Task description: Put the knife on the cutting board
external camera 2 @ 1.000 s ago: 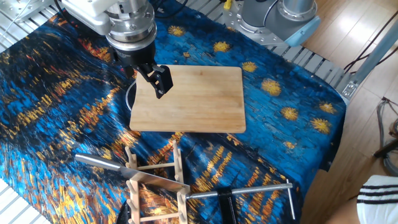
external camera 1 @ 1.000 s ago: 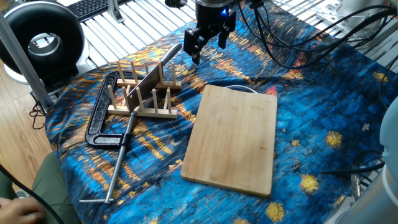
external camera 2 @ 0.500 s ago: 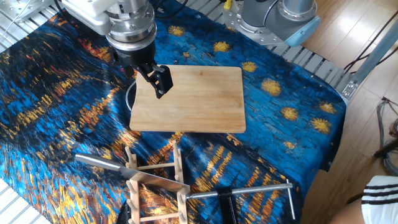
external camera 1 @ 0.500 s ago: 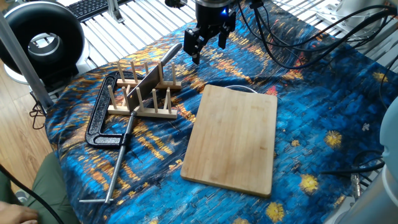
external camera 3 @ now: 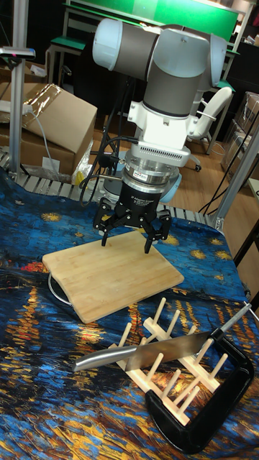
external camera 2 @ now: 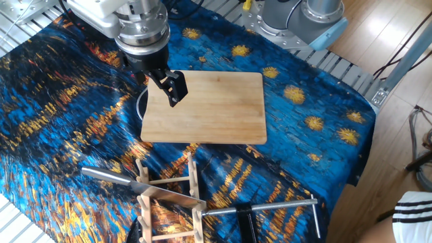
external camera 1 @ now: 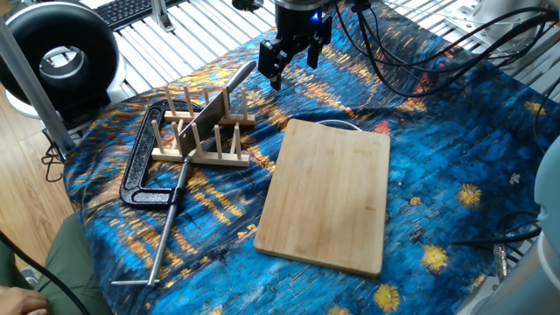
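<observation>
The knife (external camera 1: pixel 206 117) rests on its edge in the wooden peg rack (external camera 1: pixel 199 150), blade (external camera 3: pixel 173 348) lying across the pegs and handle (external camera 2: pixel 108 177) sticking out past them. To the right of the rack, flat on the blue cloth, lies the bamboo cutting board (external camera 1: pixel 328 192) (external camera 2: pixel 209 108) (external camera 3: pixel 108 277). My gripper (external camera 1: pixel 293 61) (external camera 2: pixel 162 84) (external camera 3: pixel 128 237) hangs open and empty in the air. It is above the board's far corner and beyond the knife's handle end, touching neither.
A black C-clamp (external camera 1: pixel 140 171) (external camera 3: pixel 208 410) lies beside the rack, with its long screw rod (external camera 1: pixel 166 227) (external camera 2: pixel 270 206) pointing toward the table's near edge. A round ring (external camera 3: pixel 54 287) peeks out from under the board. Cables (external camera 1: pixel 411 61) trail behind the arm.
</observation>
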Motion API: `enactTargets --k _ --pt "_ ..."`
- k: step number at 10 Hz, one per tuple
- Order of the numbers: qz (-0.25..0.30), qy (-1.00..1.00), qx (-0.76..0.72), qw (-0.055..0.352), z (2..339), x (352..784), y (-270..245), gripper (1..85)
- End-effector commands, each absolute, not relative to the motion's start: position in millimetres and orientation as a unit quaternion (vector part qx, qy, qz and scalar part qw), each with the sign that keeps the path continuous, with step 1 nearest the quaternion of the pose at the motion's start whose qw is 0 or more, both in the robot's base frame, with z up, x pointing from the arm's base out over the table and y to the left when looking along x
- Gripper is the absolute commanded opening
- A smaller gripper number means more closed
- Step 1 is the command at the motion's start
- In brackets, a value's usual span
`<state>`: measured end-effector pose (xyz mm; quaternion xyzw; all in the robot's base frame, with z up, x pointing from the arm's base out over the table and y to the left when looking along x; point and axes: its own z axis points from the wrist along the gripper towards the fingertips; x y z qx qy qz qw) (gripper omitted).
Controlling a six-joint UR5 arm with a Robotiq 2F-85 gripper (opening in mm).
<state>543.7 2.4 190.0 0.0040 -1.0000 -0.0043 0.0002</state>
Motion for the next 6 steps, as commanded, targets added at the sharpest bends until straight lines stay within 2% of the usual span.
enactTargets --k 1,6 --pt "0.033 -0.992 -0.116 0.046 191.7 517.9 -12.0 1.0" --pt "0.036 -0.991 -0.118 0.045 190.2 518.4 -12.1 1.0"
